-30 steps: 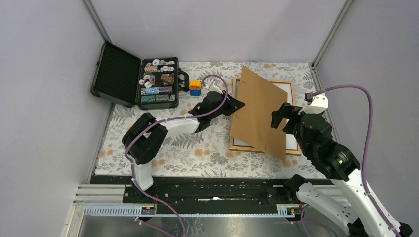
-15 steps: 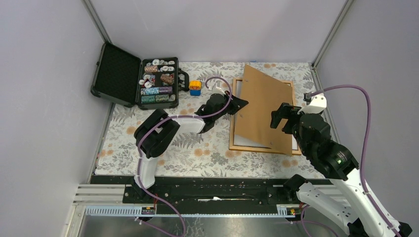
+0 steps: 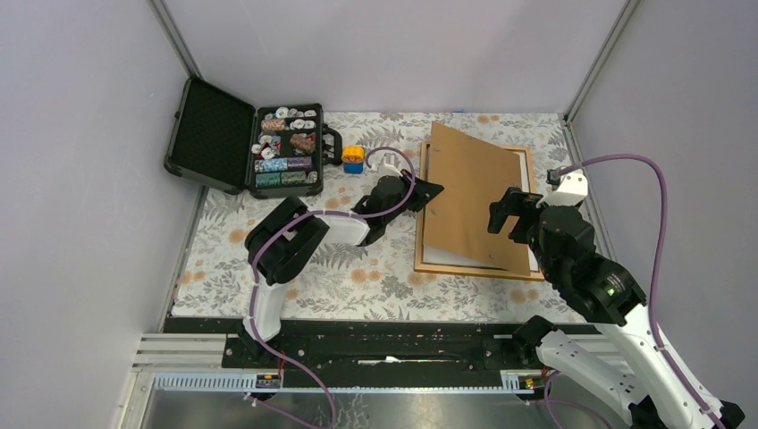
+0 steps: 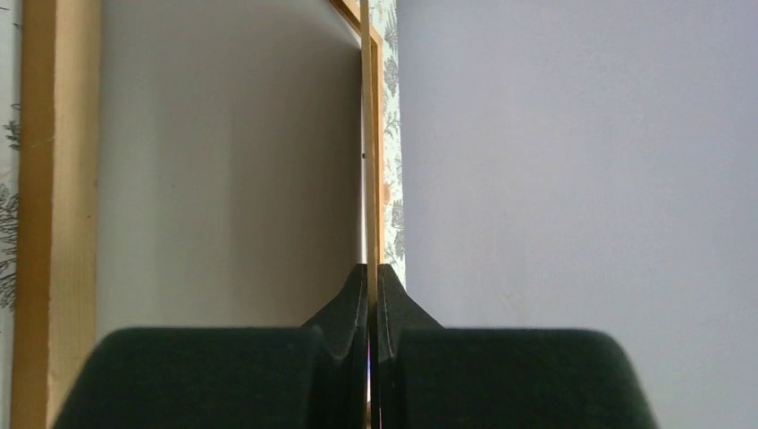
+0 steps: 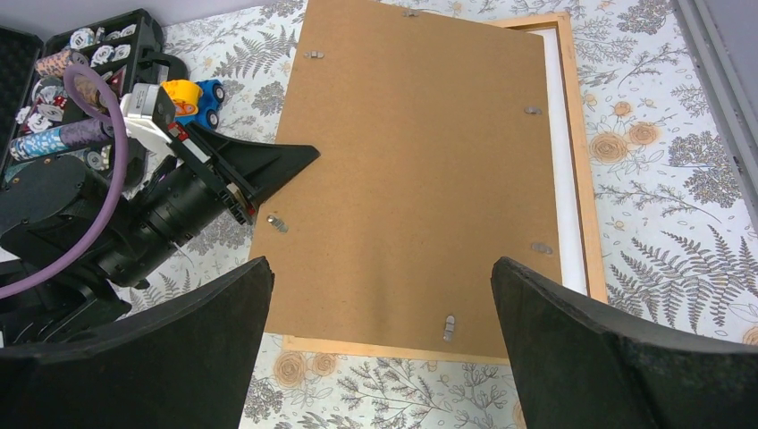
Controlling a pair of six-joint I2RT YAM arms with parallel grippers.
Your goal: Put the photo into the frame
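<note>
The light-brown wooden frame (image 3: 465, 269) lies flat at the right of the table. The photo (image 3: 526, 170) lies in it, white back up, showing as strips along the right and near sides, and in the right wrist view (image 5: 559, 134). The brown backing board (image 3: 474, 197) leans over them, its left edge raised. My left gripper (image 3: 431, 190) is shut on that left edge; in the left wrist view (image 4: 372, 268) the board (image 4: 366, 161) runs edge-on between the closed fingers. My right gripper (image 3: 514, 219) hovers open and empty above the board's near right part (image 5: 411, 161).
An open black case (image 3: 286, 147) of small patterned rolls sits at the back left, its lid (image 3: 210, 134) lying open. A yellow and blue toy (image 3: 353, 158) stands just right of it. The floral cloth (image 3: 357, 268) covers the table. Walls close in on the three far sides.
The backing board has come down a little over the frame, still covering most of the photo. My left gripper still holds its edge. The right arm has barely moved.
</note>
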